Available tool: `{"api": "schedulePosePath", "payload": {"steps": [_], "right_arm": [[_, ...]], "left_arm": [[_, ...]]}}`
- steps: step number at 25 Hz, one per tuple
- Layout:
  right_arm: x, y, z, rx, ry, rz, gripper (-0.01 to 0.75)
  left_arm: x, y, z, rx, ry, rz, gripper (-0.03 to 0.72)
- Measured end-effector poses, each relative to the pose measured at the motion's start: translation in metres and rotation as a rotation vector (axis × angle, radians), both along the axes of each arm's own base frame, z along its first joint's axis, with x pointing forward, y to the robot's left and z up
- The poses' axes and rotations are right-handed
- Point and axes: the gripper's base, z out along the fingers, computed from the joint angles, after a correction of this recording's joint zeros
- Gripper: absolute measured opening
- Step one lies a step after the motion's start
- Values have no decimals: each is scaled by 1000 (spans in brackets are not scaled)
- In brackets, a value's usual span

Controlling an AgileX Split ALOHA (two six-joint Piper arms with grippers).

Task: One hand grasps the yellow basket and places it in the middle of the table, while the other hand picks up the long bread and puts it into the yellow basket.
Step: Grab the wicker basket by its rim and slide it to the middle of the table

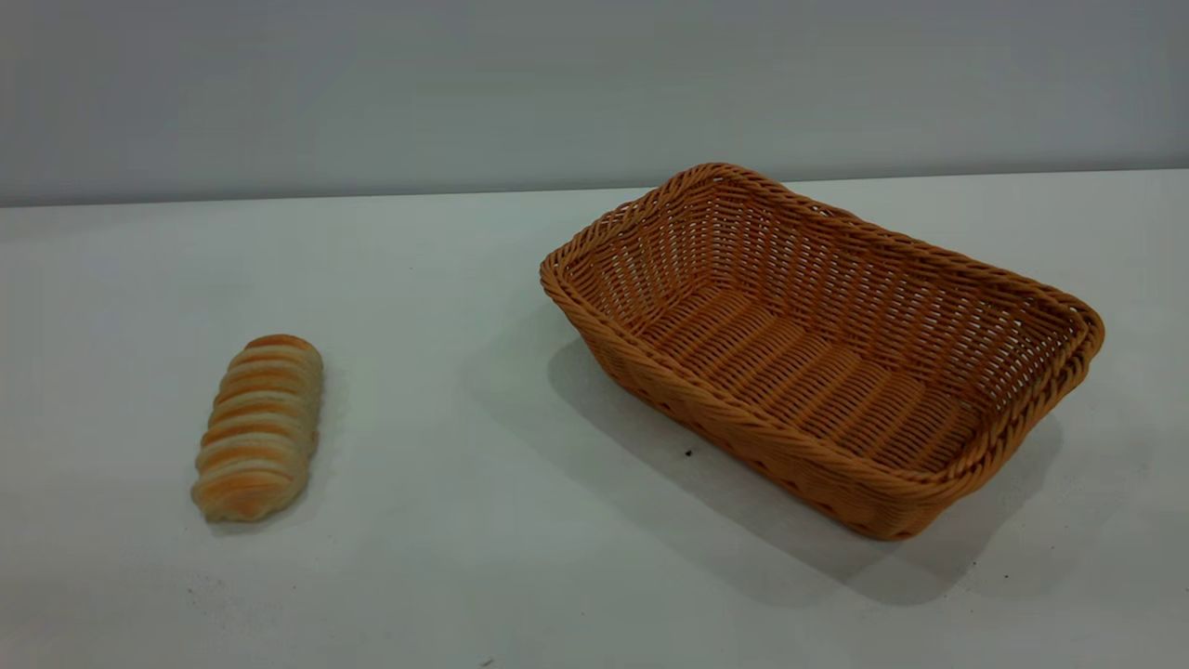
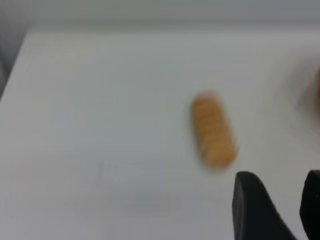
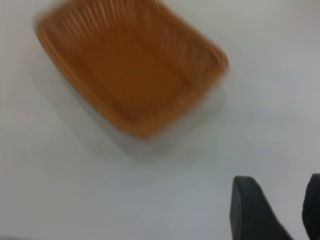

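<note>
The yellow basket (image 1: 822, 348) is a big woven wicker one, standing empty on the right half of the white table (image 1: 446, 557). The long bread (image 1: 260, 426), a striped ridged loaf, lies flat at the left, well apart from the basket. Neither arm appears in the exterior view. In the left wrist view the bread (image 2: 213, 129) lies beyond my left gripper (image 2: 279, 192), which is open with bare table showing between its dark fingers. In the right wrist view the basket (image 3: 131, 65) sits some way off from my right gripper (image 3: 280, 195), also open and holding nothing.
A grey wall rises behind the table's far edge (image 1: 279, 197). A few dark specks (image 1: 688, 453) mark the tabletop near the basket. White table surface spreads between the bread and the basket and along the front.
</note>
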Motion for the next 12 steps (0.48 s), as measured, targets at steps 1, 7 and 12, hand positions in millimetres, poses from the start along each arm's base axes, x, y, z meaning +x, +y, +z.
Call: {"api": "schedulePosePath", "payload": {"steps": [1,7,12], "right_arm": [[2,1,3,25,-24,2,239],[37,4,9,145,32,-1,307],[91,2,1,219,154,-31,447]], "left_arm": [[5,-1,6,-11,-36,-10,300],[52,-9,22,-28,-58,-110,300],[110,-13,24,31,16,-170,300]]}}
